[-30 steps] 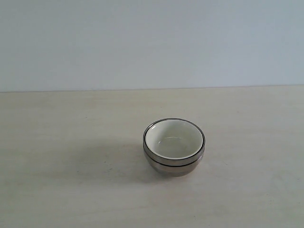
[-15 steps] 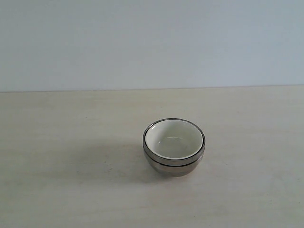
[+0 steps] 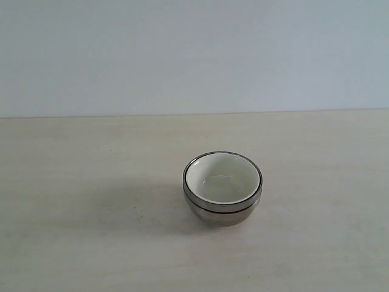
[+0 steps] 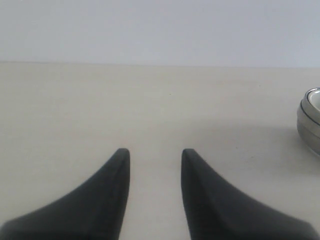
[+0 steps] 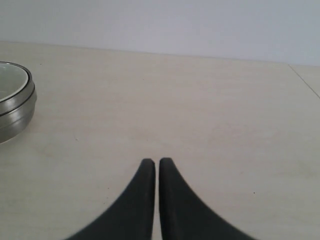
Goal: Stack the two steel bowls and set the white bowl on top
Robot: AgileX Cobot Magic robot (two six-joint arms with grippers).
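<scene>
The two steel bowls (image 3: 222, 209) stand nested on the table, right of the middle in the exterior view. The white bowl (image 3: 222, 178) sits inside the upper one, its cream inside facing up. No arm shows in the exterior view. My left gripper (image 4: 152, 152) is open over bare table, and the stack of steel bowls (image 4: 310, 122) shows only at the edge of its view, well apart. My right gripper (image 5: 156, 161) is shut on nothing, and the steel bowls (image 5: 15, 111) with the white bowl (image 5: 9, 81) lie far off to one side.
The pale wooden table (image 3: 91, 231) runs back to a plain light wall (image 3: 194, 55). A seam or table edge (image 5: 304, 77) shows in the right wrist view.
</scene>
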